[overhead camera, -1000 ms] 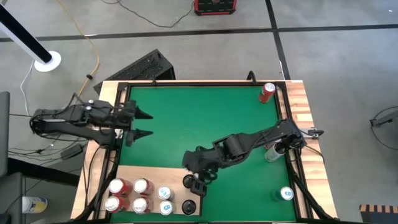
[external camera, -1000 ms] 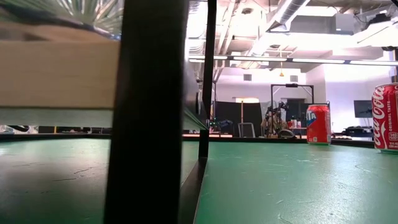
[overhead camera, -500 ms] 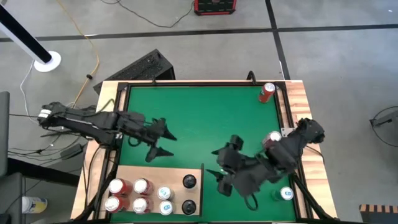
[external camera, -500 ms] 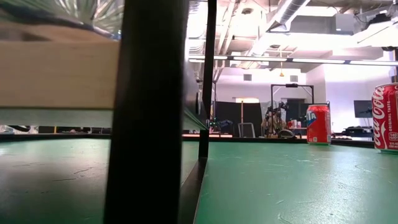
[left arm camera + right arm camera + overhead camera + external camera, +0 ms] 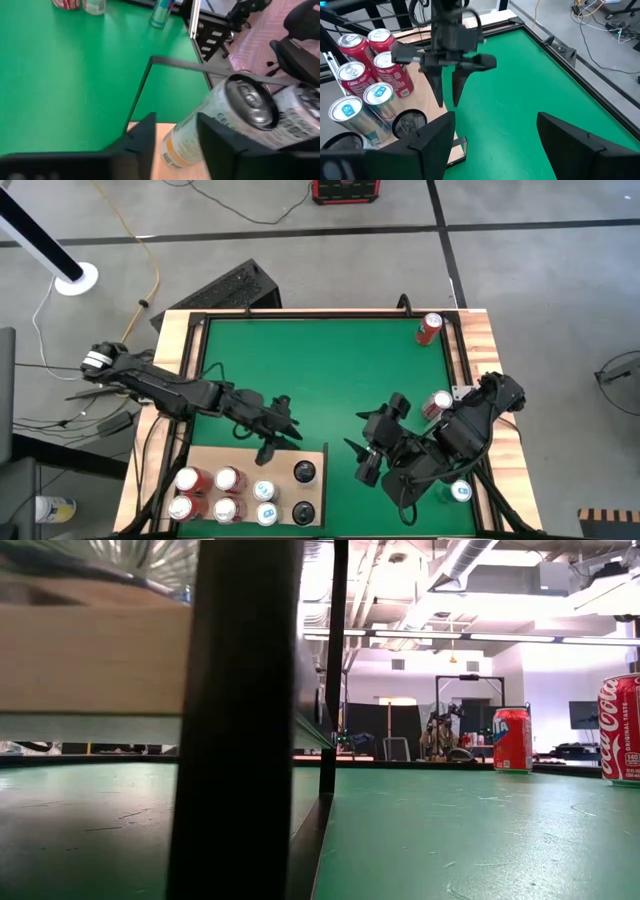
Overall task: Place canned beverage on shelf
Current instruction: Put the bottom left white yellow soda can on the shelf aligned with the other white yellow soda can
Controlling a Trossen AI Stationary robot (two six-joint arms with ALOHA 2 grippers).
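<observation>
At mat centre-right, your right gripper (image 5: pixel 358 460) hangs open and empty. The left gripper (image 5: pixel 447 100), fingers narrowly apart and holding nothing, hovers at the shelf's (image 5: pixel 215 455) 12 o'clock edge.

Step, as I judge it: between placements. Eight cans (image 5: pixel 227 478) stand on the shelf.

Next: fetch a loose can.
- Nearest can (image 5: pixel 437 403) is at 2 o'clock from the right gripper, near it.
- Blue-topped can (image 5: pixel 458 492) is at 4 o'clock.
- Red can (image 5: pixel 430 328) is well apart, at 1 o'clock.

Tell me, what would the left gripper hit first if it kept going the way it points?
Probably the white can on the shelf: it shows straight ahead of the left gripper, though depth is unclear.
</observation>
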